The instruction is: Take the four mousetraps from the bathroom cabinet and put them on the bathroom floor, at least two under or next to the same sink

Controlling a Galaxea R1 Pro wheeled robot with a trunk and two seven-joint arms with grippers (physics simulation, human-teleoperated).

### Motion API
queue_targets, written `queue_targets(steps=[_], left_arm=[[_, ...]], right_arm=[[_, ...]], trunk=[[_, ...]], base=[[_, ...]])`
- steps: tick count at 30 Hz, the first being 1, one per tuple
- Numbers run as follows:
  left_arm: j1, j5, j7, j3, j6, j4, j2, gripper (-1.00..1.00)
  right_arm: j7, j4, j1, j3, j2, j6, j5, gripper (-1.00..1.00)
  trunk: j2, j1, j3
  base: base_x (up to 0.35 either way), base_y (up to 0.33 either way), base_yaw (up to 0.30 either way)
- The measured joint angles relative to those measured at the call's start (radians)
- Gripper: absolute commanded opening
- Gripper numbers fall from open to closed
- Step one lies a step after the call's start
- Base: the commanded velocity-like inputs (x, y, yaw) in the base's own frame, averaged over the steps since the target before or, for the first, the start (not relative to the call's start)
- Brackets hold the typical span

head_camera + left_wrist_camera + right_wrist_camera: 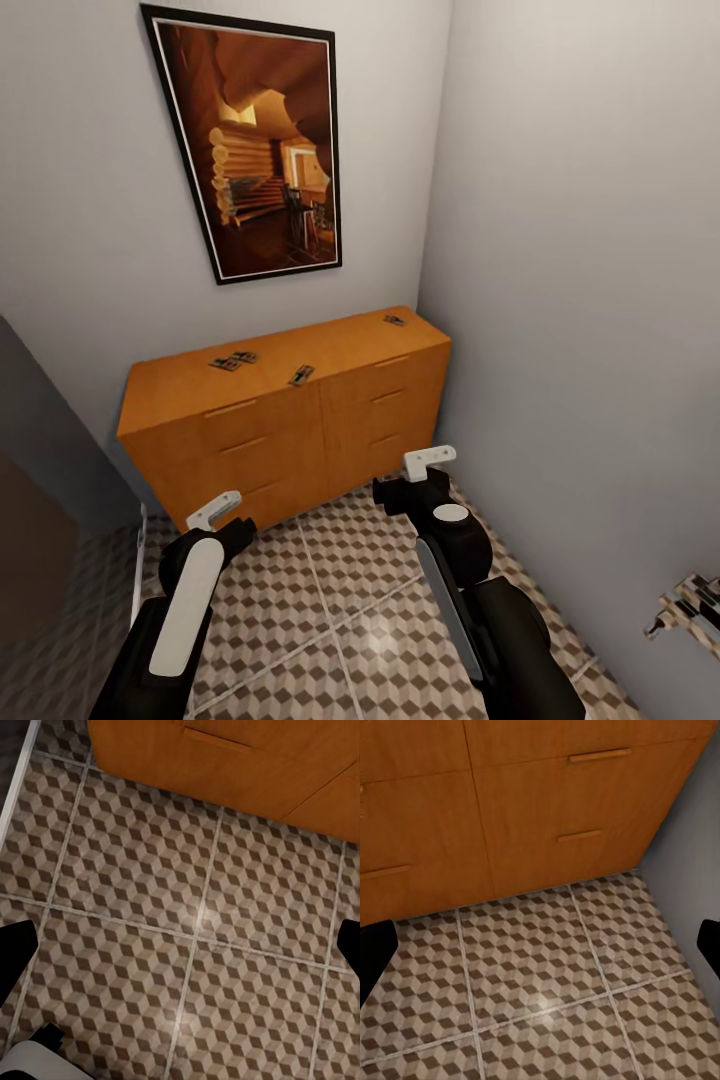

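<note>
The orange-tan cabinet (290, 420) stands against the far wall in the corner, drawers shut. On its flat top lie the mousetraps: two close together (232, 361) at the left, one (301, 375) near the front edge in the middle, one (394, 320) at the far right. The cabinet's drawer fronts (547, 802) and its lower edge (247, 765) rise above the cube-patterned bathroom floor (340, 600). My left gripper (180, 945) and right gripper (540, 949) hang open and empty over the tiles, short of the cabinet and below its top. No sink is in these frames.
A grey wall (600, 350) closes in tightly on the right, meeting the cabinet's right end. A framed picture (255, 140) hangs above the cabinet. A dark panel (40, 500) with a white edge (138, 560) stands at the left. A small patterned object (688, 605) sticks out at the lower right.
</note>
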Motion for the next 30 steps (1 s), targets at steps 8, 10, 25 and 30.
queue_targets(steps=[8,10,25,30], left_arm=[[0.000,-0.002,-0.002,0.002,-0.002,0.000,0.000,1.00],[0.000,-0.002,-0.003,0.003,-0.003,0.000,0.001,1.00],[0.000,-0.004,-0.004,0.003,-0.005,0.002,0.006,1.00],[0.000,-0.004,-0.004,0.003,-0.005,0.002,0.006,1.00]], right_arm=[[0.000,0.000,0.000,0.001,0.000,0.000,0.000,1.00],[0.000,0.000,0.000,0.001,0.000,0.000,0.000,1.00],[0.000,0.000,0.000,0.007,0.000,0.001,0.000,1.00],[0.000,0.000,0.000,0.007,0.000,0.001,0.001,1.00]], trunk=[[0.000,0.000,0.013],[0.000,0.000,0.016],[0.000,0.000,0.040],[0.000,0.000,0.049]], base=[[0.001,0.000,0.001],[0.000,0.000,0.000],[0.000,0.000,0.000],[0.000,0.000,0.000]])
